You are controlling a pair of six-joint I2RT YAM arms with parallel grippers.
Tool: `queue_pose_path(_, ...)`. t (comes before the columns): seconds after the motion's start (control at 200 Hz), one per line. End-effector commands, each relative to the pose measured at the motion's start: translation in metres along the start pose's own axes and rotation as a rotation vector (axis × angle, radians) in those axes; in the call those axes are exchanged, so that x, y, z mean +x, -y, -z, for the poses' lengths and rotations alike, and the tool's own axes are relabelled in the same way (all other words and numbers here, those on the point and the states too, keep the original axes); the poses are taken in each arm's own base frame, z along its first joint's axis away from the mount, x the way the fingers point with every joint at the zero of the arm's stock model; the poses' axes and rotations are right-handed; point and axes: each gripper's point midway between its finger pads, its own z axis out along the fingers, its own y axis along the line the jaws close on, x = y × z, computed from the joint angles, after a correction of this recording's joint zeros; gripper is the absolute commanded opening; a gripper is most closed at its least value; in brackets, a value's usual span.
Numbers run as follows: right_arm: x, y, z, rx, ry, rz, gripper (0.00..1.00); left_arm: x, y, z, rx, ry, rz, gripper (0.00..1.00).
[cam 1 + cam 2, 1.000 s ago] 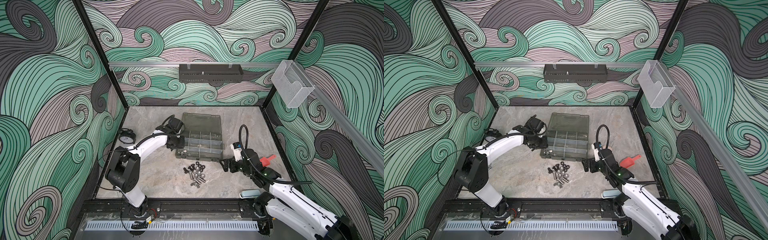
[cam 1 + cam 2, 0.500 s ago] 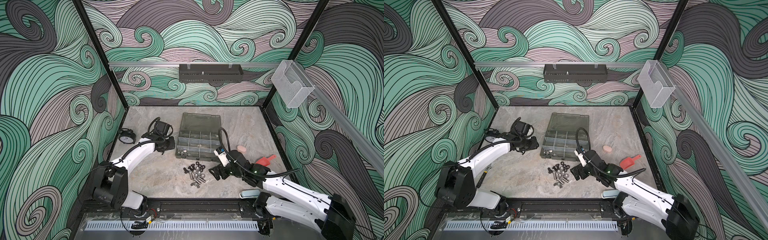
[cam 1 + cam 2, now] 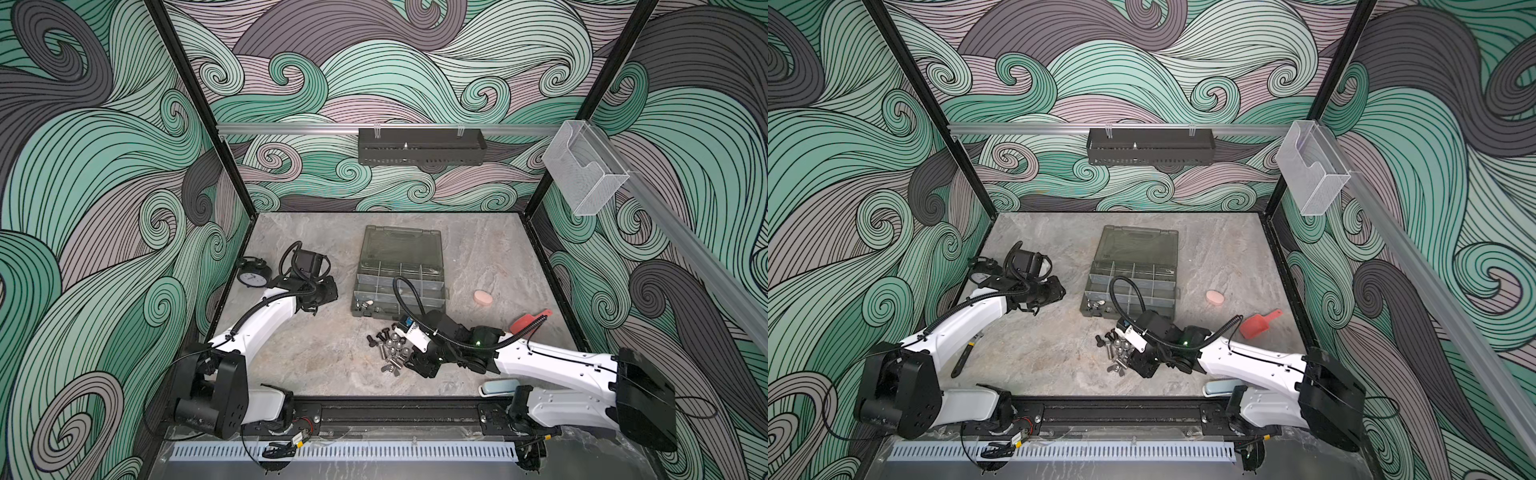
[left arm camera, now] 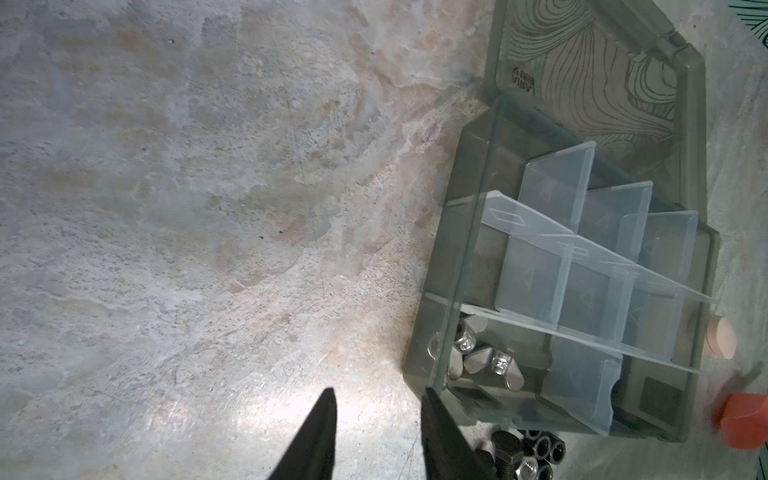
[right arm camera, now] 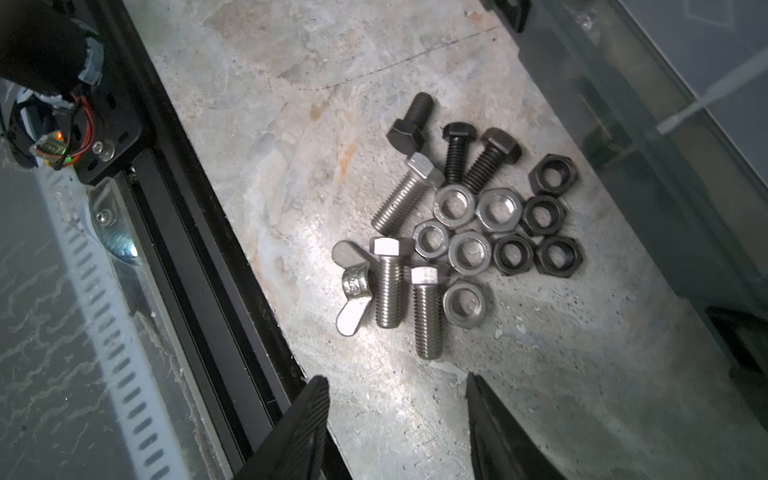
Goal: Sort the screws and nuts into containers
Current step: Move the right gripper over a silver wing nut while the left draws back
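Note:
The loose pile of screws and nuts, silver and black, lies on the stone floor in front of the smoky organizer case; both top views show the pile. A wing nut lies at the pile's edge. My right gripper hovers low beside the pile, open, nothing between its fingers. My left gripper stands open and empty off the case's left front corner. The containers are split by clear dividers; the corner one holds wing nuts.
A black alarm clock sits at the left wall. A pink oval piece and a red scoop lie right of the case. A wrench lies under the left arm. The black front rail runs close to the pile.
My right arm swung left from beside the scoop down to the pile, and its jaws narrowed. My left arm drew back leftward from the case.

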Motion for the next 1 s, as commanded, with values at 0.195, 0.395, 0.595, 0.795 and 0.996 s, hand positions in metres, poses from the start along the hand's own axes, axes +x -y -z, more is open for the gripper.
queue_pose_path(0.195, -0.017, -0.036, -0.023, -0.116, -0.030, 0.167, 0.46, -0.005, -0.002, 0.008, 0.031, 0.042, 0.034, 0.38)
queue_pose_path(0.395, -0.013, -0.040, -0.040, -0.084, -0.060, 0.194, 0.43, 0.001, -0.005, 0.005, 0.040, 0.031, 0.047, 0.38)
queue_pose_path(0.595, -0.012, -0.027, -0.046, 0.001, -0.070, 0.192, 0.42, 0.007, -0.007, 0.003, 0.042, 0.025, 0.052, 0.38)
queue_pose_path(0.795, -0.012, -0.030, -0.053, -0.002, -0.073, 0.197, 0.42, 0.010, -0.008, 0.001, 0.048, 0.016, 0.057, 0.38)
queue_pose_path(0.996, -0.012, -0.031, -0.059, -0.001, -0.082, 0.197, 0.41, 0.010, -0.007, 0.001, 0.052, 0.015, 0.061, 0.38)
